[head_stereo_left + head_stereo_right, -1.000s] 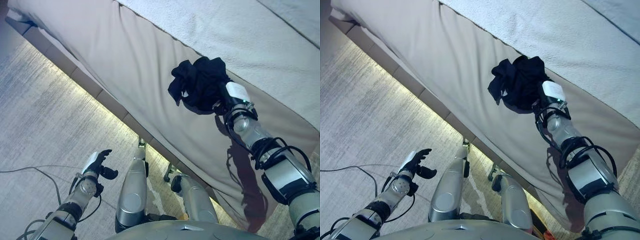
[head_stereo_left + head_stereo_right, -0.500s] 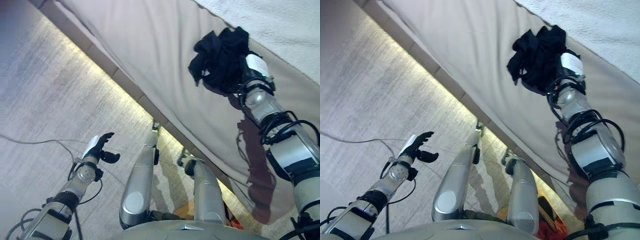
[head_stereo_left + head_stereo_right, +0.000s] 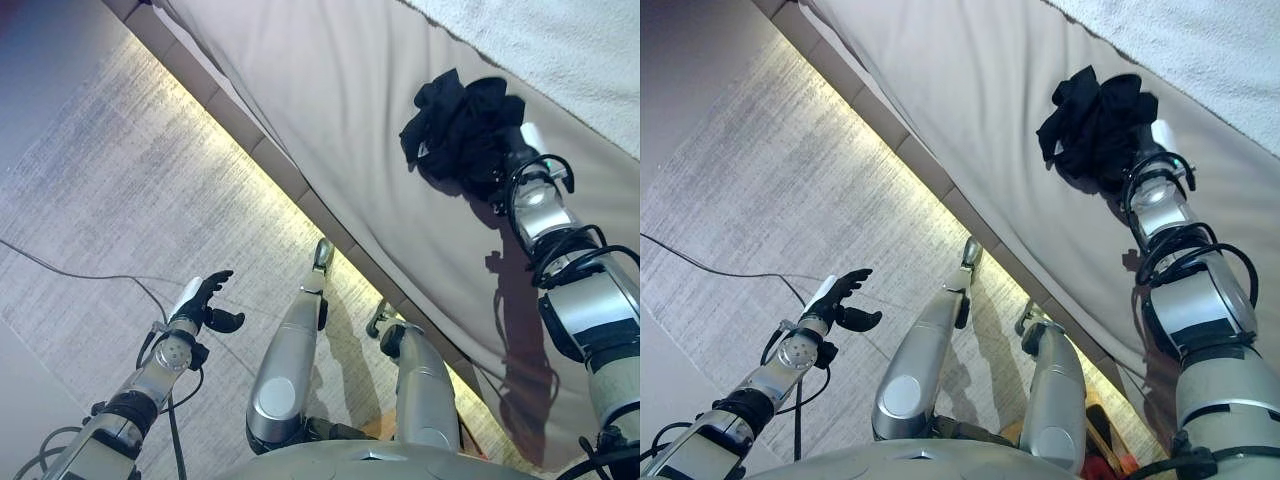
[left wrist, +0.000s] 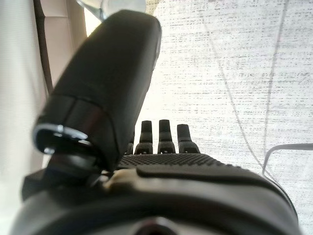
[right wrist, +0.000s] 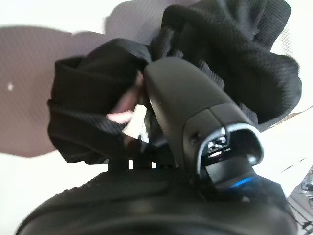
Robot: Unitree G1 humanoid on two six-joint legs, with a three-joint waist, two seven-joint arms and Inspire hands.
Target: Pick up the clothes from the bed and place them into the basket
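While my right hand (image 3: 513,160) grips the black clothes (image 3: 458,125) off the bed (image 3: 330,90), left hand (image 3: 203,300) relaxed, next: find basket

right hand (image 5: 195,122) fingers: buried in black garment (image 5: 230,54) | bed (image 3: 420,80): cut off at edges

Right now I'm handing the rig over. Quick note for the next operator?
Right hand: shut on the black garment, bunched on top of the bed.
Left hand: open, holds nothing, low over the floor.
Basket: in no view; something orange shows at the right eye view's bottom edge, unclear what.
Done: garment gripped.
Left: find the basket, carry the garment over, drop it in, check the bed for more clothes.
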